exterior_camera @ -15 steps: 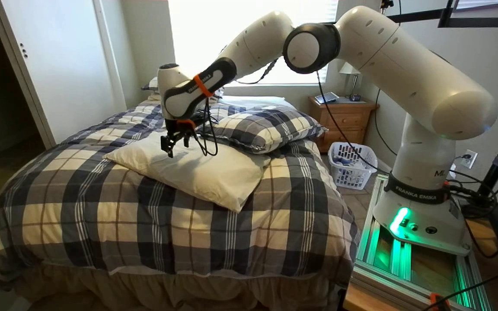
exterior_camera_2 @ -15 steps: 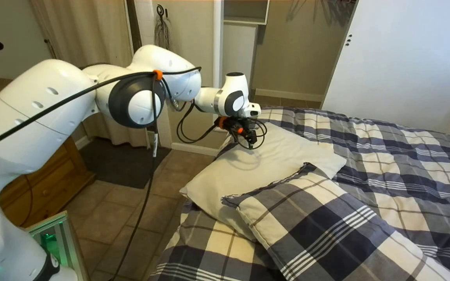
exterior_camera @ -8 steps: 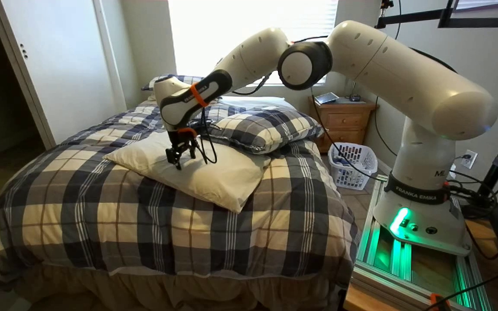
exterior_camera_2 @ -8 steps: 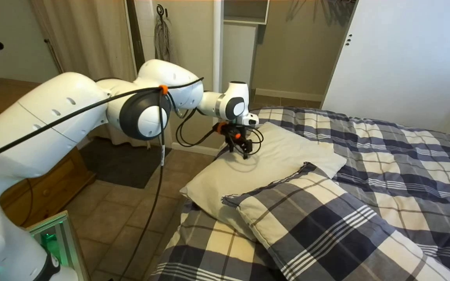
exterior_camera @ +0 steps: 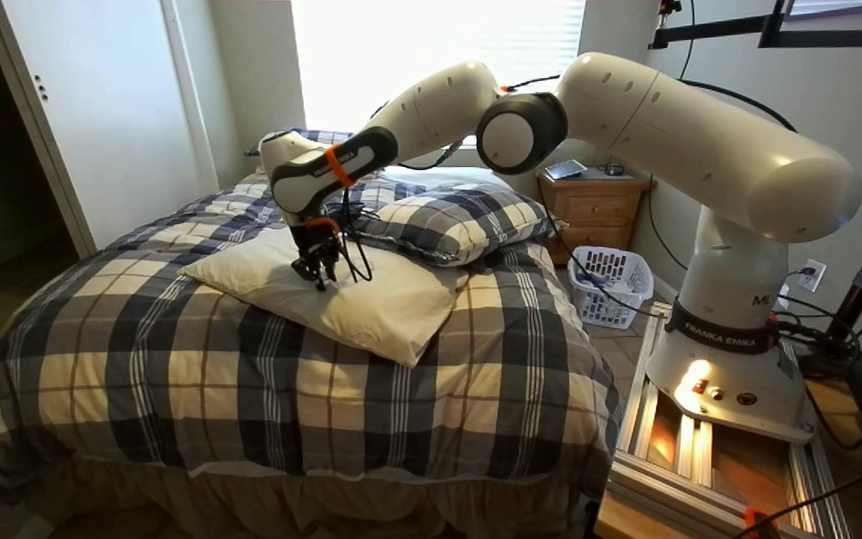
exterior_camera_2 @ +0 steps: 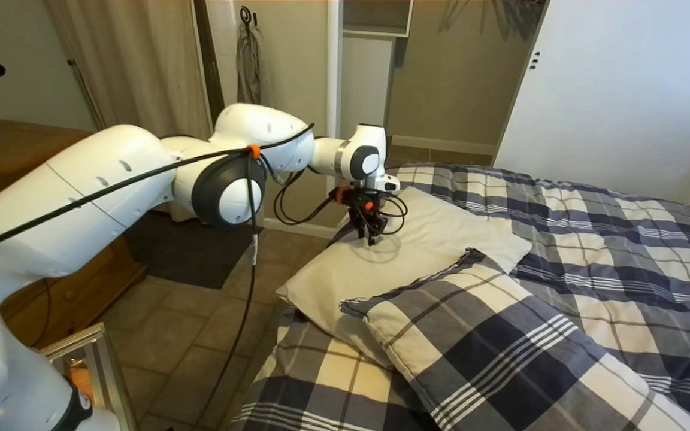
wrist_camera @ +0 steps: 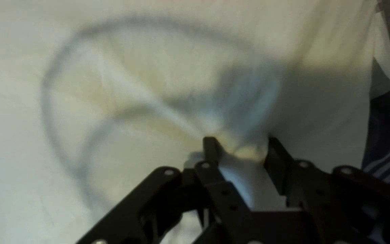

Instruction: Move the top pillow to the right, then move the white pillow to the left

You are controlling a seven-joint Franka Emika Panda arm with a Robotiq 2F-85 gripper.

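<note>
Cream pillow (exterior_camera: pixel 393 307) lies on plaid bedspread (exterior_camera: pixel 244 389); plaid pillow (exterior_camera_2: pixel 501 353) overlaps one edge of the cream pillow. Hand (wrist_camera: pixel 240 149) points down onto the cream pillow, fingers partway apart, creased cloth showing between the tips.

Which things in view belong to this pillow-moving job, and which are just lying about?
For the job:
plump rectangular navy, grey and white plaid fabric pillow
flattish rectangular off-white fabric pillow
black two-fingered hand

Just lying about:
white slatted plastic laundry basket
rectangular brown wooden nightstand
second navy and white plaid pillow farther back, partly hidden
matching plaid fabric bedspread underneath
</note>
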